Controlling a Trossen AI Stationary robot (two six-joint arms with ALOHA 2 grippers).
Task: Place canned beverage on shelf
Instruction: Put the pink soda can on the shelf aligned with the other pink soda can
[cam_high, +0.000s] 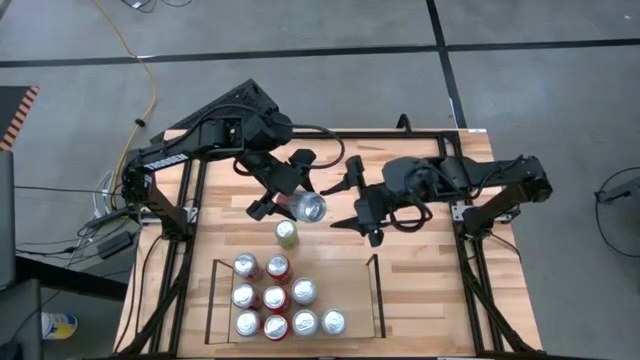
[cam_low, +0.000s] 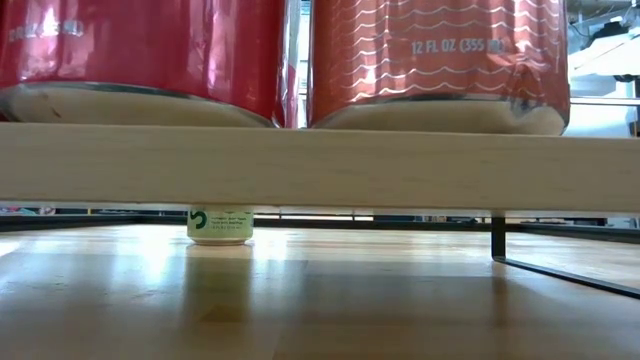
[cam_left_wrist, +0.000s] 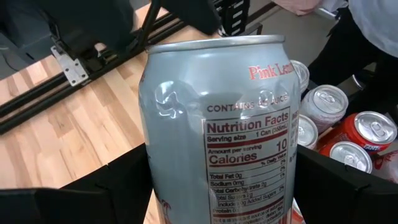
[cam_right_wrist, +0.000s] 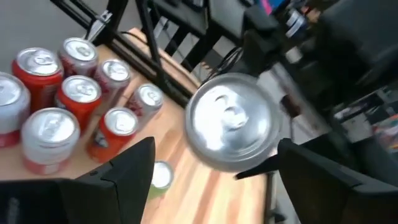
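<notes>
We see a yellow cable (cam_high: 152, 75) on the grey floor (cam_high: 520, 25) at upper left, and black cables (cam_high: 75, 235) bundled at the left edge.

Lab: concrete floor (cam_high: 330, 25), loose cables (cam_high: 140, 60)

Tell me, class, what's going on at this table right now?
The left gripper holds a silver can above the table, behind the shelf. The right gripper sits beside it with its fingers open, holding nothing. Nine cans already stand on the shelf, and a green can stands on the table just behind it.
</notes>
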